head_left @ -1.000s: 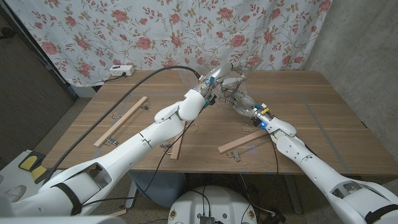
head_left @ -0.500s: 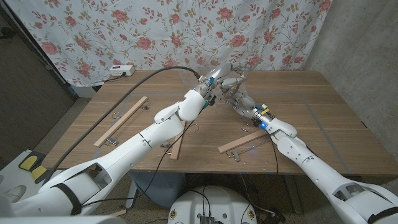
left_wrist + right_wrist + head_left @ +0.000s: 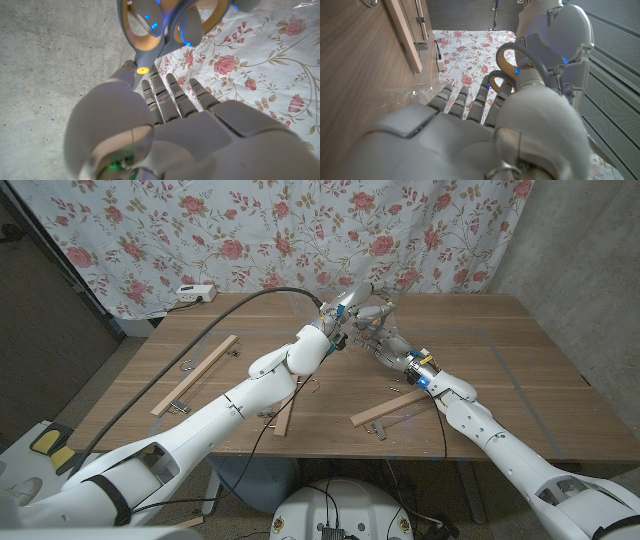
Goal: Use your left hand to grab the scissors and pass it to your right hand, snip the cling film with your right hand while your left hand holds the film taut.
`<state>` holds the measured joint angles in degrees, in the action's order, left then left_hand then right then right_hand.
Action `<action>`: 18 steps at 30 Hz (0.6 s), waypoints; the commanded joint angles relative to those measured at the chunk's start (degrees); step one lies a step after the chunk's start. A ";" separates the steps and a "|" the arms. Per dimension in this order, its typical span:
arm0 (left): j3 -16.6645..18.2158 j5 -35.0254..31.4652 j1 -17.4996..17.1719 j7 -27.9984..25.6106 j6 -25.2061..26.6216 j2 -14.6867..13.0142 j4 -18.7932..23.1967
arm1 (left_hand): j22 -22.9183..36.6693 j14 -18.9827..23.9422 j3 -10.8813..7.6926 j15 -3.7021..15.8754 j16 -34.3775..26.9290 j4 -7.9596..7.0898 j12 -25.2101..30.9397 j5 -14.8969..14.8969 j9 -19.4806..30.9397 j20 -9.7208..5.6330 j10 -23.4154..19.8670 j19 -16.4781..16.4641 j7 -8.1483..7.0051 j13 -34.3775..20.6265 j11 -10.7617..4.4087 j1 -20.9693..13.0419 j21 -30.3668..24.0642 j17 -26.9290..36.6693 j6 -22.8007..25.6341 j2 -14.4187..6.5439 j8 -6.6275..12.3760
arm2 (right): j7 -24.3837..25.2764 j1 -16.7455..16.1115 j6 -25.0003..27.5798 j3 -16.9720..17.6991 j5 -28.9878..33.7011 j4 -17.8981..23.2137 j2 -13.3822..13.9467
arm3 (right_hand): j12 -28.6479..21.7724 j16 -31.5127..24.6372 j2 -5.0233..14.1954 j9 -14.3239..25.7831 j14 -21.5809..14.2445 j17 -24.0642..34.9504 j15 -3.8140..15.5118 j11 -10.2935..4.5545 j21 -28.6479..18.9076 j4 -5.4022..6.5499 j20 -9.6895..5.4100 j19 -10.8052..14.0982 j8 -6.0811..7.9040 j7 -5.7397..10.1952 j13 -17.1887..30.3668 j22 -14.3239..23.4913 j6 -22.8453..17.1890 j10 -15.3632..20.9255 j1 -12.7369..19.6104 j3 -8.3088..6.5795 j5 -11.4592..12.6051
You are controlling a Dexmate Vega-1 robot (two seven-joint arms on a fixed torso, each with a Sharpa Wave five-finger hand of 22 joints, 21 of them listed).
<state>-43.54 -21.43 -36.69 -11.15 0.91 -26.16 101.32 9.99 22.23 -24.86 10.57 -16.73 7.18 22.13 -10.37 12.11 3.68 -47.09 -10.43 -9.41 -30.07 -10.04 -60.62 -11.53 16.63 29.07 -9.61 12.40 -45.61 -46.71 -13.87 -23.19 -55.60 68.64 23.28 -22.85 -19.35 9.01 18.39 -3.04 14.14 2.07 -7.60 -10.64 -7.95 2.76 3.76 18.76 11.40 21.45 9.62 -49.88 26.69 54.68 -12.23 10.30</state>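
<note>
Grey-handled scissors point(image 3: 352, 298) sit above the desk's point(image 3: 520, 370) far edge in the head view, where our left hand point(image 3: 338, 315) and right hand point(image 3: 378, 330) meet; compared with a second ago, only our right hand has closed a little. From the left wrist, our left hand pinches the blades, handles overhead. From the right wrist, our right hand's fingers point(image 3: 470, 102) reach toward them, grip unclear. We judge the handover underway, snipping the film point(image 3: 415, 92) ahead.

A makeshift robot test room, it seems: a wooden table point(image 3: 520, 370) stands before a hung floral cloth point(image 3: 250, 230) and bare concrete wall point(image 3: 570, 240), with a white power strip point(image 3: 196, 293) and black cable point(image 3: 200, 345).
</note>
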 commanded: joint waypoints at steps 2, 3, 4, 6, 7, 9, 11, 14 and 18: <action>0.03 -0.11 -0.31 0.02 0.22 -0.34 0.34 | 0.22 -0.13 -0.44 0.95 -0.01 0.04 0.10 -0.25 0.27 0.51 -3.44 -0.17 -0.10 -0.43 -2.80 -0.02 -0.02 0.14 0.38 -0.47 0.00 | -0.02 0.09 1.22 0.07 -0.54 -0.47 -0.32 | -5.38 -1.75 1.06 1.61 -0.35 3.37 10.14 -4.47 -0.17 1.32 0.13 0.84 0.27 0.65 9.46 0.06 -0.35 1.10 1.44 -2.10 -0.08; 0.05 -0.06 -0.33 0.03 0.23 -0.34 0.36 | 0.22 -0.15 -0.43 0.97 -0.01 0.06 0.07 -0.25 0.27 0.51 -3.42 -0.17 -0.12 -0.41 -2.81 -0.03 -0.02 0.15 0.39 -0.45 0.00 | -0.02 0.09 1.18 0.05 -0.47 -0.48 -0.34 | -7.48 -2.02 0.99 2.56 -0.07 4.65 10.18 -4.59 -0.18 1.31 0.14 0.83 0.39 0.22 13.49 0.07 -0.34 -1.53 1.47 -2.12 -0.17; 0.06 -0.06 -0.36 0.07 0.26 -0.39 0.42 | 0.22 -0.14 -0.44 0.97 -0.01 0.05 0.07 -0.25 0.27 0.51 -3.42 -0.17 -0.12 -0.41 -2.81 -0.03 -0.02 0.15 0.38 -0.46 -0.01 | -0.10 0.14 1.11 -0.03 -0.28 -0.48 -0.27 | -8.04 -2.07 0.88 2.50 -0.04 4.92 10.17 -4.52 -0.19 1.21 0.14 0.84 0.26 0.43 14.45 0.07 -0.39 -1.93 1.57 -2.14 -0.17; 0.09 -0.03 -0.41 0.06 0.24 -0.43 0.47 | 0.22 -0.13 -0.43 0.91 -0.01 0.03 0.06 -0.25 0.28 0.52 -3.43 -0.16 -0.12 -0.43 -2.81 0.00 -0.02 0.15 0.39 -0.46 -0.01 | -0.03 0.08 1.31 -0.01 -0.33 -0.29 -0.22 | -8.42 -1.86 0.77 2.42 0.51 5.18 10.10 -4.50 -0.18 1.07 0.15 0.82 0.20 0.04 15.49 0.07 -0.69 -3.08 1.70 -2.13 -0.17; 0.09 -0.06 -0.43 0.10 0.27 -0.47 0.52 | 0.22 -0.13 -0.43 0.92 -0.02 0.03 0.06 -0.24 0.28 0.53 -3.43 -0.15 -0.10 -0.43 -2.81 0.00 -0.02 0.15 0.38 -0.47 -0.01 | 0.12 -0.01 1.41 0.02 -0.38 -0.13 -0.20 | -8.54 -1.86 0.89 2.43 0.56 5.27 10.17 -4.52 -0.18 1.02 0.17 0.83 0.14 -0.30 15.79 0.07 -0.58 -3.34 1.81 -2.22 -0.14; 0.11 -0.04 -0.49 0.12 0.24 -0.54 0.60 | 0.22 -0.16 -0.44 0.87 0.02 0.03 0.05 -0.25 0.28 0.54 -3.44 -0.15 -0.10 -0.43 -2.81 0.02 -0.02 0.13 0.40 -0.44 -0.01 | 0.58 -0.24 1.69 0.09 -0.48 0.24 -0.14 | -8.91 -2.02 1.10 2.47 0.34 5.53 10.22 -4.55 -0.16 0.98 0.15 0.76 0.17 -0.73 16.47 0.07 -0.75 -3.76 2.01 -2.39 -0.09; 0.11 -0.13 -0.54 0.14 0.30 -0.62 0.72 | 0.22 -0.17 -0.44 0.91 0.01 0.04 0.03 -0.24 0.28 0.56 -3.44 -0.15 -0.05 -0.44 -2.81 0.01 -0.02 0.15 0.45 -0.45 0.00 | 0.47 -0.35 1.76 0.15 -0.66 0.33 -0.17 | -9.18 -2.14 1.11 2.43 0.17 5.69 10.24 -4.55 -0.24 0.96 0.17 0.97 0.17 -0.71 16.88 0.07 -0.88 -3.89 2.08 -2.44 -0.08; 0.16 -0.12 -0.62 0.17 0.29 -0.70 0.84 | 0.23 -0.18 -0.45 0.89 0.03 0.03 0.02 -0.24 0.28 0.59 -3.46 -0.13 -0.23 -0.47 -2.81 0.03 -0.01 0.14 0.48 -0.46 0.00 | 0.61 -0.49 1.97 0.14 -0.70 0.63 -0.10 | -10.18 -2.58 1.15 2.31 -0.34 6.32 10.35 -4.45 -0.28 0.94 0.21 1.10 0.08 -0.45 18.32 0.08 -1.04 -4.24 2.25 -2.55 -0.09; 0.20 -0.15 -0.72 0.12 0.19 -0.78 0.97 | 0.23 -0.19 -0.44 0.92 0.02 0.03 -0.01 -0.24 0.28 0.60 -3.47 -0.13 -0.19 -0.47 -2.80 0.04 -0.01 0.16 0.51 -0.47 0.01 | 1.31 -0.85 1.96 0.13 -0.40 1.46 0.20 | -11.54 -3.09 1.09 2.12 -0.61 7.36 10.31 -4.34 -0.29 0.98 0.29 1.21 -0.08 -0.22 20.52 0.10 -1.17 -5.19 2.32 -2.57 -0.15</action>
<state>-43.53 -21.47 -37.09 -11.09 1.11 -26.60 101.82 9.99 22.23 -24.86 10.57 -16.73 7.18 22.12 -10.36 12.11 3.68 -47.09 -10.44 -9.41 -30.07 -10.05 -60.51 -11.53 16.62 29.07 -9.50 12.40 -45.31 -46.90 -12.56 -23.13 -56.05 68.77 23.10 -23.03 -21.80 8.85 20.62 -3.00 20.75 2.02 -12.01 -10.64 -8.61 2.97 4.59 18.80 11.64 38.91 9.62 -49.77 22.22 55.45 -12.98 10.12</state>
